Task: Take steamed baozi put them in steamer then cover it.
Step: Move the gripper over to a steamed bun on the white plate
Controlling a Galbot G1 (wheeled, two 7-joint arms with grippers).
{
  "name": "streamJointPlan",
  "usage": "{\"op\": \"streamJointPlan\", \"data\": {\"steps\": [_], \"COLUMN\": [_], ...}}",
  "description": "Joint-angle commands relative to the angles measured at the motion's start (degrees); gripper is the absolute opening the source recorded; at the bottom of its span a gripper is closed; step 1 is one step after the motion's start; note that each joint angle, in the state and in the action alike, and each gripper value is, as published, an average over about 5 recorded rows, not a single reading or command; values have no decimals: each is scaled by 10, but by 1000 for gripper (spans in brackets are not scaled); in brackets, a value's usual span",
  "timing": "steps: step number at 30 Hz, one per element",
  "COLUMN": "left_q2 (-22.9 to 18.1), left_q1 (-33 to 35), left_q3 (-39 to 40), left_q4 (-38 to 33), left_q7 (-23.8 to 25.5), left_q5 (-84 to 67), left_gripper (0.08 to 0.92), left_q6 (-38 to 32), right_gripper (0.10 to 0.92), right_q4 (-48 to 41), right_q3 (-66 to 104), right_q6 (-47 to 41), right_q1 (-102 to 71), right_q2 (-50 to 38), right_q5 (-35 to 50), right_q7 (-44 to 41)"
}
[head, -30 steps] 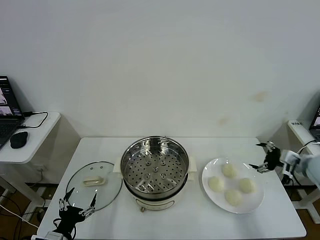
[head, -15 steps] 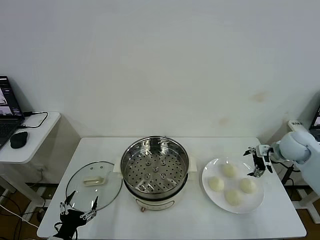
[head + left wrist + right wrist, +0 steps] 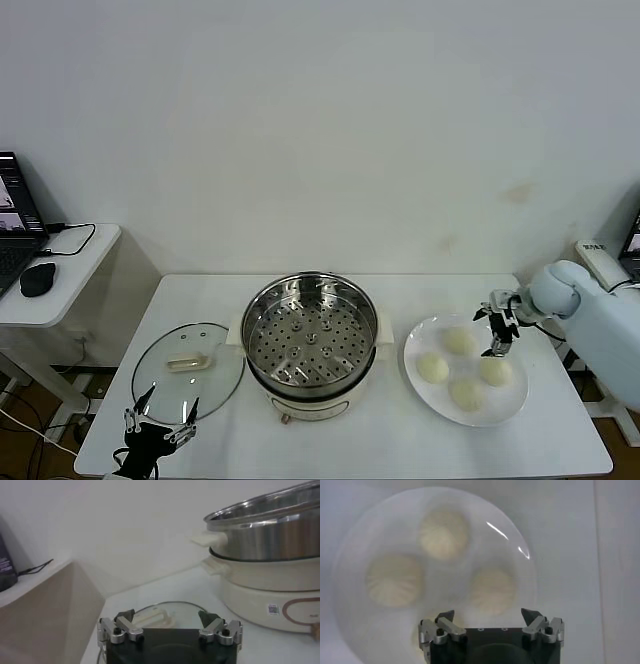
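Observation:
The steamer (image 3: 311, 345) stands uncovered at the table's centre, its perforated tray showing; its wall and handle show at the right of the left wrist view (image 3: 270, 535). Several steamed baozi (image 3: 458, 341) lie on a white plate (image 3: 415, 385) to its right. My right gripper (image 3: 488, 333) hovers open over the plate's back right part, above the baozi (image 3: 492, 591), with nothing between its fingers. The glass lid (image 3: 188, 365) lies flat to the steamer's left. My left gripper (image 3: 160, 412) waits open at the lid's (image 3: 185, 611) near edge, holding nothing.
A side table (image 3: 60, 300) with a laptop (image 3: 15, 225) and a mouse (image 3: 38, 280) stands to the left. Another stand (image 3: 600, 260) sits beyond the right edge. The white table (image 3: 400, 440) ends just in front of the lid and plate.
My right gripper has come down over the plate and turned downward. My left gripper has sunk slightly toward the front edge.

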Motion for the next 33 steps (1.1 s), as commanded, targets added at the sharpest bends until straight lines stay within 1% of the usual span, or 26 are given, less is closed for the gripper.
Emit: {"op": "streamJointPlan", "data": {"steps": [1, 13, 27, 30, 33], "left_q2": [0, 4, 2, 1, 2], "left_q1": [1, -3, -3, -4, -5], "left_q3": [1, 0, 3, 3, 3], "left_q4": [5, 19, 27, 27, 27], "left_q7": [0, -4, -6, -4, -2], "left_q5": [2, 14, 22, 24, 24], "left_gripper": [823, 823, 823, 823, 823], "left_q6": [-1, 2, 6, 6, 6], "right_gripper": [822, 823, 823, 793, 715], "right_q4": [-43, -66, -82, -82, -82], "right_q3": [-13, -2, 6, 7, 10], "right_q6": [17, 27, 29, 28, 28], "right_q1": [12, 0, -4, -6, -8], "right_q2": [35, 58, 67, 68, 68], "right_q5": [-9, -43, -62, -59, -56], "right_q7": [8, 3, 5, 7, 8]}}
